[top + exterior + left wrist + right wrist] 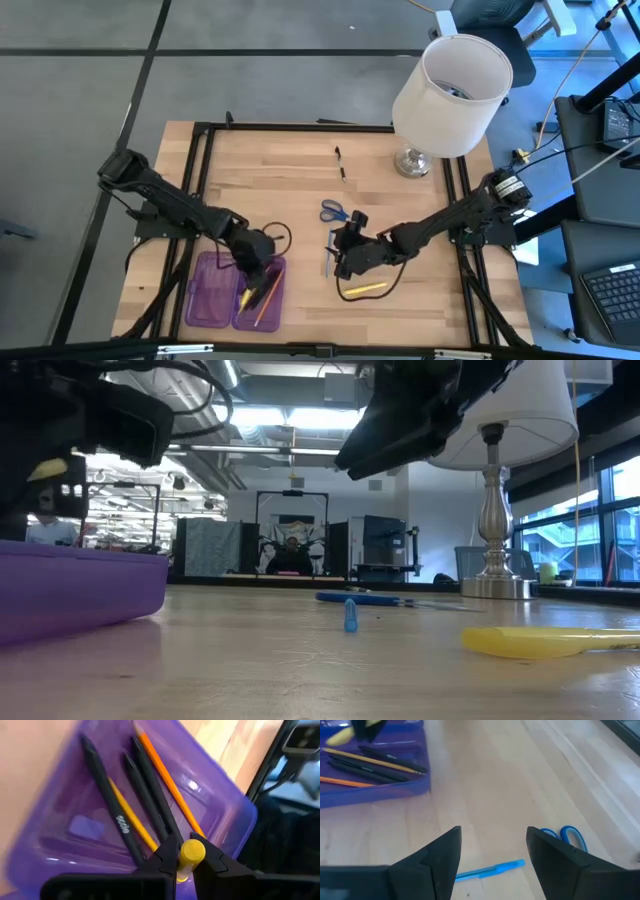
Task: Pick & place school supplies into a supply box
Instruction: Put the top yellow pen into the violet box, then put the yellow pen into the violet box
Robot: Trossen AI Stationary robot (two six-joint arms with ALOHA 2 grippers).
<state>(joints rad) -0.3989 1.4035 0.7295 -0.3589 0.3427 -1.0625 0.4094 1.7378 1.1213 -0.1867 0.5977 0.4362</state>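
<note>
The purple supply box (232, 293) lies open near the table's front left. Its right half (200, 785) holds black pens (145, 795), a yellow pencil (127, 817) and an orange pencil (167, 775). My left gripper (256, 268) is over that half, shut on a yellow marker (192, 851). My right gripper (492, 845) is open and empty, above a blue pen (490, 870) lying on the table. Blue-handled scissors (333, 211), a yellow highlighter (365, 288) and a black pen (341, 163) lie flat on the wood. My left gripper pinches the yellow marker between its two fingers, just behind its round end (193, 849). The fingers come from above, slanting down over the box. The marker's other end (245, 297) points down into the right half; whether it touches the box does not show.
A white-shaded lamp (450, 90) on a metal foot (492, 585) stands at the far right of the table. A black frame rail (300, 127) runs around the tabletop. Bare wood lies between the box and the blue pen.
</note>
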